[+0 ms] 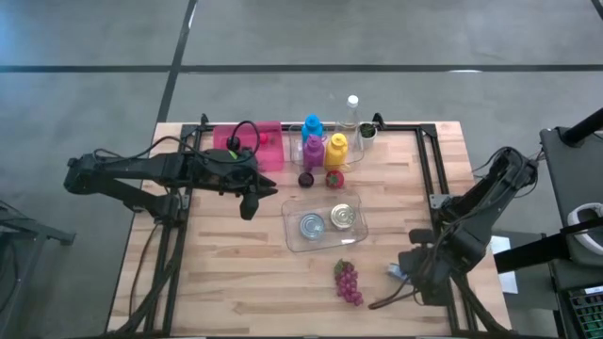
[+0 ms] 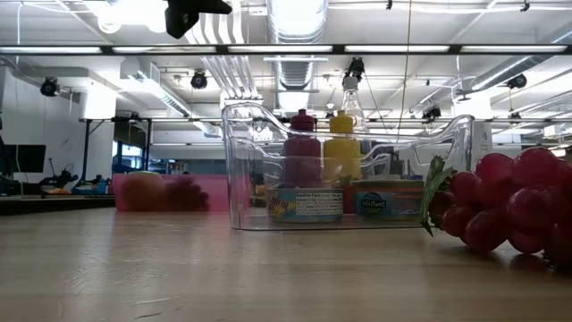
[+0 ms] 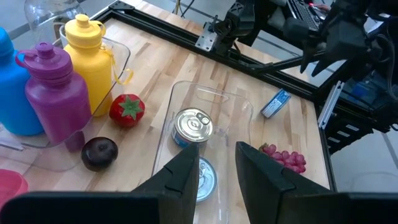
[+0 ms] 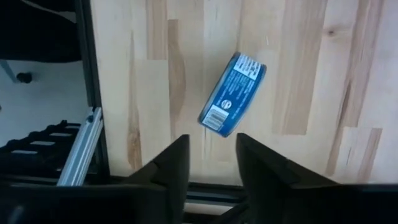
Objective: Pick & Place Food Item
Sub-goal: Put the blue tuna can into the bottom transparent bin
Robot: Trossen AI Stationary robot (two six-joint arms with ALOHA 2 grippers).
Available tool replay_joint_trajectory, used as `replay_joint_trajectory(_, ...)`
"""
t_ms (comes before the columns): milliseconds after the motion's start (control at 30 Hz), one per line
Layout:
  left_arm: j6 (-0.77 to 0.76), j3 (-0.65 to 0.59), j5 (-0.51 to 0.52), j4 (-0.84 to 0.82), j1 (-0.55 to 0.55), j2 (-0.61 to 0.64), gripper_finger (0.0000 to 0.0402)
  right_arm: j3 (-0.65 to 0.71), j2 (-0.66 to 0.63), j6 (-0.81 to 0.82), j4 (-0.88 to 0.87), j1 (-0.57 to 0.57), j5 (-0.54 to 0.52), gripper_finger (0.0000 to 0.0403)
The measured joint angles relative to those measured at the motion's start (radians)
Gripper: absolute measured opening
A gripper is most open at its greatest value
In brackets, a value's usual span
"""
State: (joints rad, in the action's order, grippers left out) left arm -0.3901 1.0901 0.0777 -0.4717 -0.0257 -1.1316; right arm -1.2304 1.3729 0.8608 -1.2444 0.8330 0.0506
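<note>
A small blue can (image 4: 231, 94) lies on the bare wood near the table's right edge, its label and barcode facing up; it also shows in the high view (image 1: 397, 273). My right gripper (image 4: 211, 158) hangs over it, pointing down, open, fingertips short of the can and nothing between them. A clear tray (image 1: 294, 235) at mid-table holds two cans (image 1: 312, 225) (image 1: 345, 217). A bunch of red grapes (image 1: 348, 282) lies on the wood in front of it. My left gripper (image 3: 216, 168) waits above the table left of the tray, open and empty.
A clear bin with blue, purple and yellow bottles (image 1: 323, 146) and a pink bin (image 1: 268, 151) stand at the back. A strawberry (image 1: 334, 178) and a dark plum (image 1: 306, 178) lie before them. A black rail (image 4: 87, 74) runs along the right edge.
</note>
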Motion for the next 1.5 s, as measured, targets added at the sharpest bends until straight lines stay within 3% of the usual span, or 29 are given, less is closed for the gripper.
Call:
replay_joint_trajectory(300, 0.000, 0.000, 0.000, 0.000, 0.000, 0.000, 0.0108, 0.003, 0.052, 0.064, -0.002, 0.000, -0.081, 0.0212)
replay_joint_trajectory(500, 0.000, 0.000, 0.000, -0.003, 0.000, 0.000, 0.0108, 0.004, 0.072, 0.292, 0.002, 0.000, -0.081, 0.0238)
replay_joint_trajectory(733, 0.023, 0.000, -0.003, -0.005, -0.001, 0.000, 0.0108, 0.021, 0.125, 0.462, 0.010, 0.000, -0.098, 0.0251)
replay_joint_trajectory(1133, 0.043, 0.000, -0.030, -0.005, -0.001, 0.000, 0.0108, 0.028, 0.152, 0.510, 0.030, -0.057, -0.044, 0.0237)
replay_joint_trajectory(1500, 0.045, 0.000, -0.038, -0.005, -0.001, 0.000, 0.0108, 0.060, 0.152, 0.530, 0.034, -0.097, -0.018, 0.0252)
